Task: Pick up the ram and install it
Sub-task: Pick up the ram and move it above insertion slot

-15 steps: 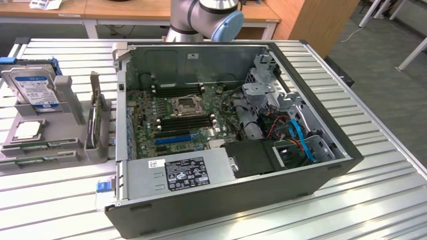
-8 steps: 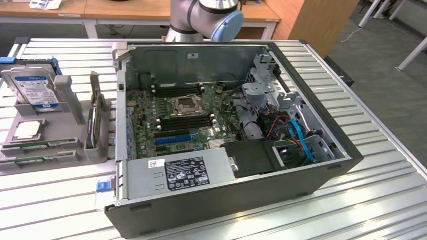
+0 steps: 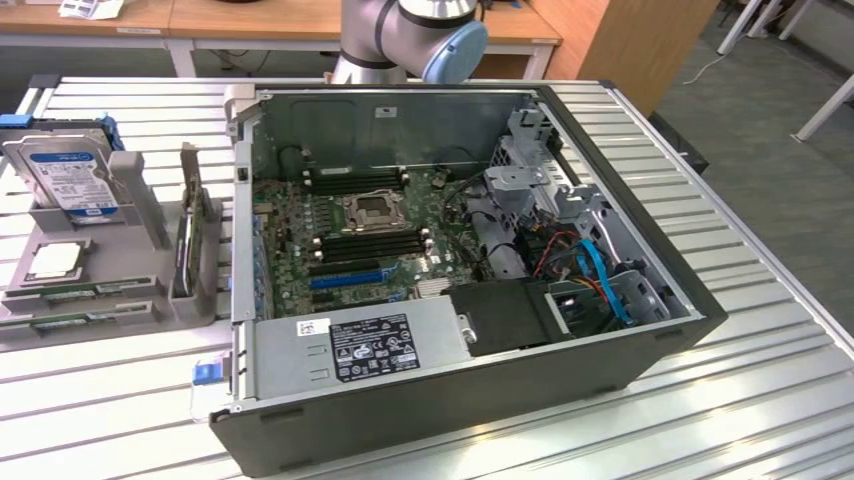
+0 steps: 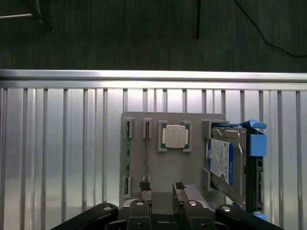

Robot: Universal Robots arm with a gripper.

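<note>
Currently ram (image 4: 128,153) lying in holder (image 4: 196,163) slot, long axis along table slats (image 4: 62,158); pincer (image 4: 162,187) released, nearby.

The arm (image 3: 400,35) was a silver-grey tube with a round pale-blue joint cap (image 3: 454,50). The gripper (image 4: 162,190) was black, with silver screws (image 4: 139,203) just behind two grey fingers (image 4: 146,192).
</note>
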